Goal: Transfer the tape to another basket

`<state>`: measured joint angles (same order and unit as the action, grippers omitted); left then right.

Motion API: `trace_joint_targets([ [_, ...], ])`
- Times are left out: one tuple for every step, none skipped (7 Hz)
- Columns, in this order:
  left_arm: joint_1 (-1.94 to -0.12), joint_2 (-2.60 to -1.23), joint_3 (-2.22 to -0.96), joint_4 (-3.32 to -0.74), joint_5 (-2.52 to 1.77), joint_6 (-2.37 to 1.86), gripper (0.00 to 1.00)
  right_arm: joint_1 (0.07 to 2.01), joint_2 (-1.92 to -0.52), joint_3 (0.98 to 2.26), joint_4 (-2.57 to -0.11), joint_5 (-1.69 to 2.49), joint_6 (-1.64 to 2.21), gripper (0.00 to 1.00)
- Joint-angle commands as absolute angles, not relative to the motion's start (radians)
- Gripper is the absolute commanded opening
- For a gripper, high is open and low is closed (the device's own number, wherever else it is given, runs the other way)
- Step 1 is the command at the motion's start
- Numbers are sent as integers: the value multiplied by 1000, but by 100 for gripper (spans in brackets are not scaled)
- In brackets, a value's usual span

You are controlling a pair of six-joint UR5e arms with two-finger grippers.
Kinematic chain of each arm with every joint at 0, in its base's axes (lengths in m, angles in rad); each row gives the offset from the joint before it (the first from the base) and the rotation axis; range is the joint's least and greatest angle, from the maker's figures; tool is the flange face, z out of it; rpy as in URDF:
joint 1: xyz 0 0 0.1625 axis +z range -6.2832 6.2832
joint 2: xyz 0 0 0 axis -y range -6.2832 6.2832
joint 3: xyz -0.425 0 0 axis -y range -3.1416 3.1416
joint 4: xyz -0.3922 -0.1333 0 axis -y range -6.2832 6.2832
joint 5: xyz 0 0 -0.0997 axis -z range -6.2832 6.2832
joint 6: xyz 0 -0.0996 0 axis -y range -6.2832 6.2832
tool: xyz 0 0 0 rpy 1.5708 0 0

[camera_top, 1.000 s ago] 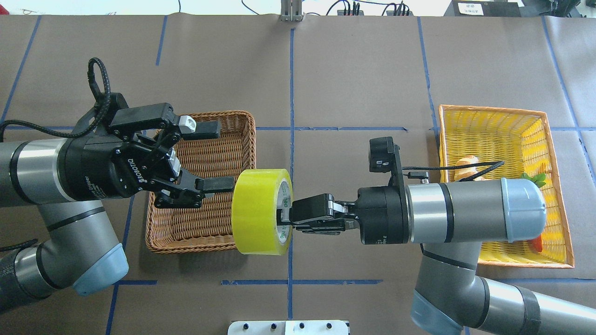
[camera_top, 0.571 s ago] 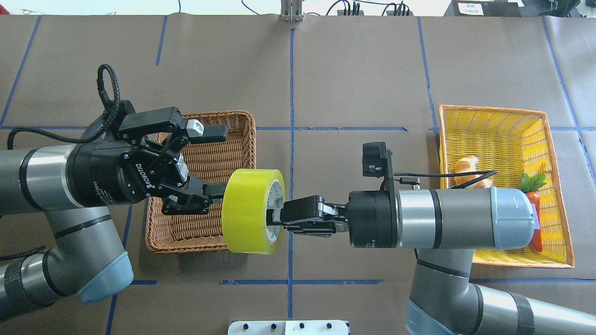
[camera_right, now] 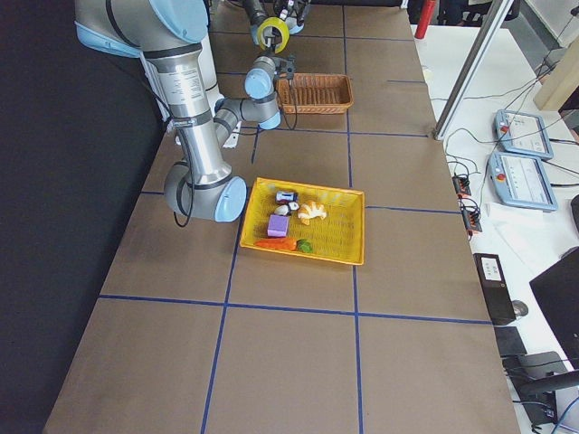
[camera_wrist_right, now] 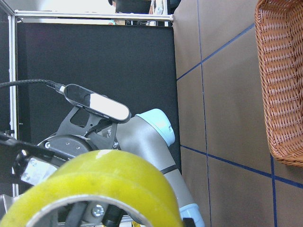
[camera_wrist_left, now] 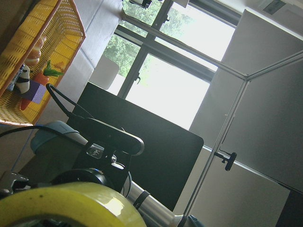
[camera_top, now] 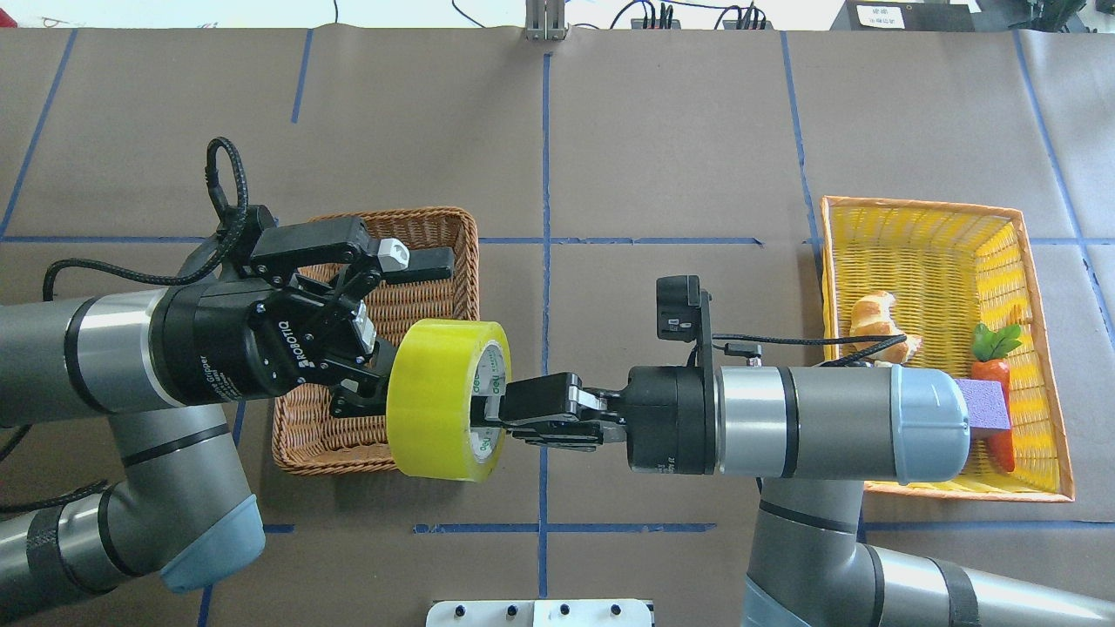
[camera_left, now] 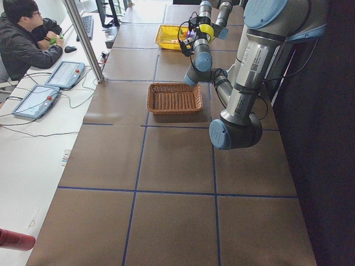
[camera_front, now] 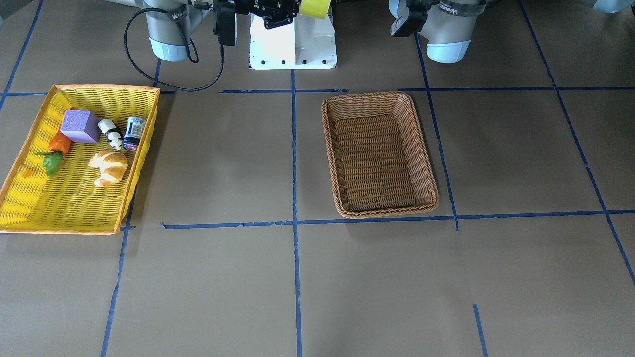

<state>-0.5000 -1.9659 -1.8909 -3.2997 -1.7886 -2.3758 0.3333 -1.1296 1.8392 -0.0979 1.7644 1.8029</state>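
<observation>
The yellow tape (camera_top: 440, 396) hangs in the air over the right edge of the brown wicker basket (camera_top: 431, 228), its core facing right. My right gripper (camera_top: 489, 416) is shut on the roll's wall from the right. My left gripper (camera_top: 416, 324) is open on the roll's left side: its upper finger (camera_top: 431, 254) stands clear above the roll and its lower finger is hidden behind it. The tape fills the bottom of the left wrist view (camera_wrist_left: 71, 205) and the right wrist view (camera_wrist_right: 104, 184). In the front-facing view the tape (camera_front: 315, 7) is at the top edge and the basket (camera_front: 379, 158) is empty.
A yellow mesh basket (camera_top: 923, 244) stands at the right and holds a croissant (camera_top: 875, 318), a carrot (camera_top: 993, 383) and a purple block (camera_top: 984, 409). The front-facing view also shows a cow figure (camera_front: 111, 134) and a can (camera_front: 134, 133) in it. An operator (camera_left: 25, 39) sits beside the table.
My right gripper has carried the tape leftwards. My left gripper has moved rightwards, so the roll now covers its lower finger.
</observation>
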Motion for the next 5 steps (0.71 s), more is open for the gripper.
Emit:
trace_joint_targets([
  [-489,-1965,-1891,-3300,-1787,-2379,37,328,-1131,1839,-89,1756,1780,44],
  [-485,-1965,-1897,-3301,-1787,-2379,8,325,-1129,1839,-87,1756,1737,99],
  [-485,-1964,-1901,-3300,-1787,-2378,2,324,-1129,1839,-87,1755,1735,100],
  [-485,-1965,-1904,-3298,-1787,-2378,1,324,-1129,1842,-89,1756,1735,100],
  [-485,-1964,-1908,-3298,-1787,-2381,1,324,-1129,1842,-89,1756,1735,100],
])
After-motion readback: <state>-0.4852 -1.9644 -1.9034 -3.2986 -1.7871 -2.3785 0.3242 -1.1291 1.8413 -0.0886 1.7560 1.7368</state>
